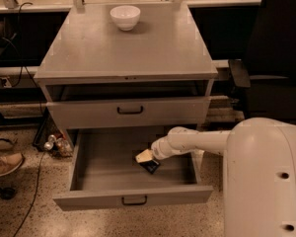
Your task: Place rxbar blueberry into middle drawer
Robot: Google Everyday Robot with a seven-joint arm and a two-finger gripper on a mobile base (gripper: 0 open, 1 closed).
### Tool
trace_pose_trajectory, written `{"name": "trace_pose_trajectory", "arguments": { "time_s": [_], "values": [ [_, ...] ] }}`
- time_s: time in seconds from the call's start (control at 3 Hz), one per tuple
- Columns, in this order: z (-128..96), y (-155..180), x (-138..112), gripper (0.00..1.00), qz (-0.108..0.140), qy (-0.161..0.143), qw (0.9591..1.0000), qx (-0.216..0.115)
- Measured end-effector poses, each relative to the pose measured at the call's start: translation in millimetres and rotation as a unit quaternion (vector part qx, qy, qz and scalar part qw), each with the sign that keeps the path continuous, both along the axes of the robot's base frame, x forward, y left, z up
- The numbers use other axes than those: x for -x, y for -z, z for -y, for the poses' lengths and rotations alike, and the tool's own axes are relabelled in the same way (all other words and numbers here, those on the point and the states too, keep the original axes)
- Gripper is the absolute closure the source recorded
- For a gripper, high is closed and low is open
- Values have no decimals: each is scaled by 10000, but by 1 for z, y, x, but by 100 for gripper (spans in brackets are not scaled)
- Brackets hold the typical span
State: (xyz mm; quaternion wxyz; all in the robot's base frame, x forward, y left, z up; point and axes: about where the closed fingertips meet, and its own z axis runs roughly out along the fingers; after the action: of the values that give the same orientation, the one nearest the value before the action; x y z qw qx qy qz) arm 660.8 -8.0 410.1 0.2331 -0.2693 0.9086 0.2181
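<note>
The rxbar blueberry (150,166), a small dark flat bar, is tilted inside the open middle drawer (133,197), right of its middle and directly under the gripper's tip. My gripper (145,157) reaches in from the right on a white arm, low over the drawer floor and touching or nearly touching the bar. The drawer is pulled far out, with its dark handle at the front.
The upper grey drawer front (129,111) is closed above. A white bowl (125,17) stands at the back of the cabinet top (138,53). A black chair (271,68) stands to the right. Cables, small bottles (56,144) and a shoe (5,166) lie on the floor to the left.
</note>
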Motion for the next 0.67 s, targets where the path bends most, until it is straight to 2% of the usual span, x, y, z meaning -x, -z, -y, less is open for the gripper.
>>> {"name": "trace_pose_trajectory", "arguments": {
  "time_s": [0.33,0.67],
  "values": [
    [10,4,4,0,-40,105,9999,9],
    [35,-8,13,0,26,298,9996,-5]
  ]
}}
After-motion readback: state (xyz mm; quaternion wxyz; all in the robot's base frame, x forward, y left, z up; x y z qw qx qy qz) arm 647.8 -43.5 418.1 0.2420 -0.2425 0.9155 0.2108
